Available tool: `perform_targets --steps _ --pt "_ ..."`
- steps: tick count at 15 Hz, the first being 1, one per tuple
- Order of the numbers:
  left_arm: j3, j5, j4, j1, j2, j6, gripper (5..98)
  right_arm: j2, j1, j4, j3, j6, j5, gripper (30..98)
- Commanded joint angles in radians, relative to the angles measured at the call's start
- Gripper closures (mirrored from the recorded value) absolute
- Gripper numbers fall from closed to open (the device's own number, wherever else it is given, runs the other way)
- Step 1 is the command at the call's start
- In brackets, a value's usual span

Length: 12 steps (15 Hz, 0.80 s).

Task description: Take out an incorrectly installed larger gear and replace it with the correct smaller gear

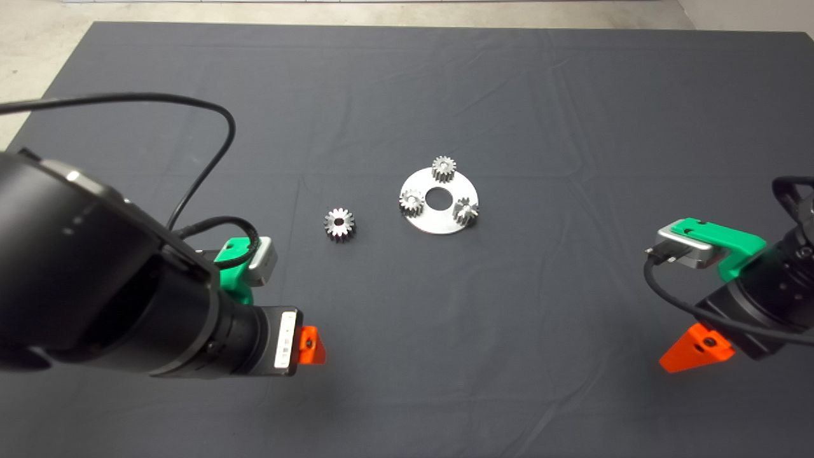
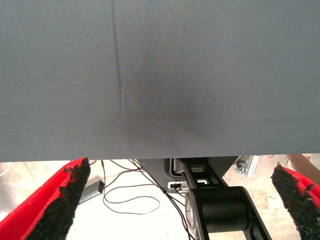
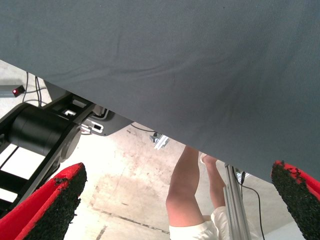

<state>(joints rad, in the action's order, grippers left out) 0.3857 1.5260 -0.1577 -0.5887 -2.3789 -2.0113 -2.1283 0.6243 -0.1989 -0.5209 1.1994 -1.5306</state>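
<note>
The larger gear (image 1: 339,224), grey with a dark centre bore, lies loose and flat on the dark mat (image 1: 407,356), just left of a round silver plate (image 1: 439,221). Three slightly smaller gears stand on that plate, at its far edge (image 1: 443,168), left (image 1: 412,202) and right (image 1: 466,210). Which of them is the smaller gear I cannot tell. My left gripper (image 2: 180,200) hovers open over the near left of the mat, well short of the loose gear. My right gripper (image 3: 175,200) hangs open at the right edge. Neither holds anything.
A black cable (image 1: 210,159) loops over the mat from the left arm. Past the mat's edge, the left wrist view shows floor cables (image 2: 130,195) and the robot's base (image 2: 225,210). In the right wrist view a person's legs (image 3: 187,185) stand there.
</note>
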Motion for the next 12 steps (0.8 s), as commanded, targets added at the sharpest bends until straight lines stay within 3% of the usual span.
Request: perform_targets --steps 1,3,12 --pt "-0.015 0.003 0.013 -0.02 0.002 -0.009 10.2 -0.001 0.022 -0.013 0.007 0.008 -0.112 30.8" --pt "-0.015 0.002 0.013 -0.02 0.01 -0.009 5.8 0.0 0.022 -0.014 0.006 0.008 -0.112 30.8" --pt "-0.015 0.002 0.013 -0.02 0.002 -0.011 5.8 -0.001 0.022 -0.013 0.006 0.006 -0.114 30.8"
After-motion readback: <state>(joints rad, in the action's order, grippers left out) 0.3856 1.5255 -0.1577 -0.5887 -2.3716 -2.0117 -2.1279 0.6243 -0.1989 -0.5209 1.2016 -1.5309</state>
